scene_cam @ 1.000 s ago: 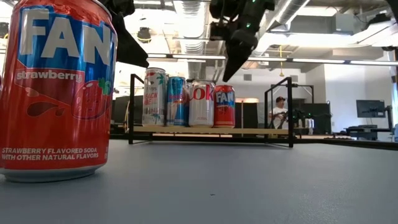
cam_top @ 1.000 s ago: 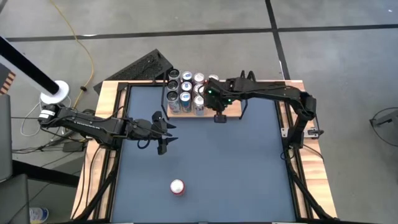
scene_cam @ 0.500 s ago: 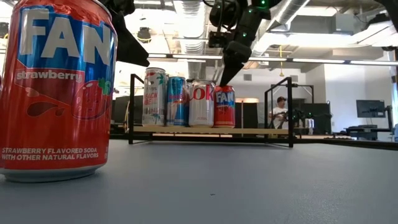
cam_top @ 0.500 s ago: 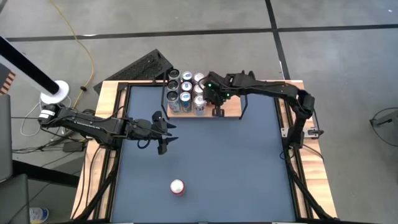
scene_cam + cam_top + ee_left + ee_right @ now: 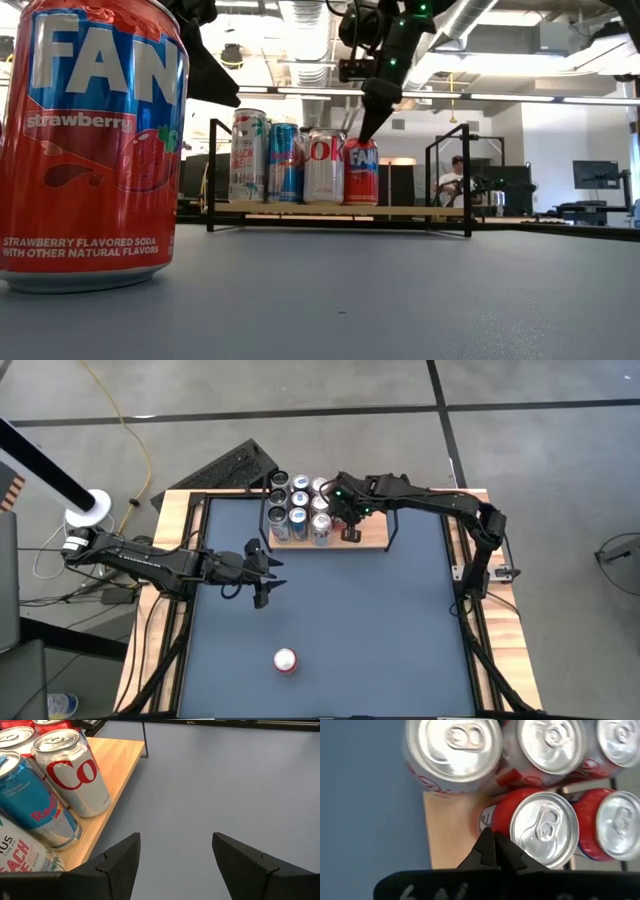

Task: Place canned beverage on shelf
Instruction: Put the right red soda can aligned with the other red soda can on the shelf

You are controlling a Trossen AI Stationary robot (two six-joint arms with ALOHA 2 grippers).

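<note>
Inspection finds the small light-wood shelf with black rod uprights point(image 5: 372, 538) standing at the twelve o'clock edge of the dark blue-grey bench point(image 5: 340, 630). Cans are packed in rows toward its nine o'clock end, leaving bare board at the three o'clock end, presumably so later cans can be added there.

The right end effector point(image 5: 349, 532) sits low over the shelf's front row, fingers pressed together and holding nothing. In the right wrist view its closed tip lies just beside the rim of the red Fanta can with a silver top point(image 5: 544, 827), on the side of the bare board; actual contact cannot be confirmed. Judged purpose: closed fingers serve as a pusher to nudge this can snug against the white Diet Coke can point(image 5: 323, 167) next to it.

The left end effector point(image 5: 262, 574) hovers above the bench at about nine o'clock, close to the shelf, fingers slightly apart and empty, evidently waiting.

One red strawberry Fanta can point(image 5: 285, 660) stands upright on the bench near six o'clock, untouched and well apart from both arms. It remains to be shelved.
</note>
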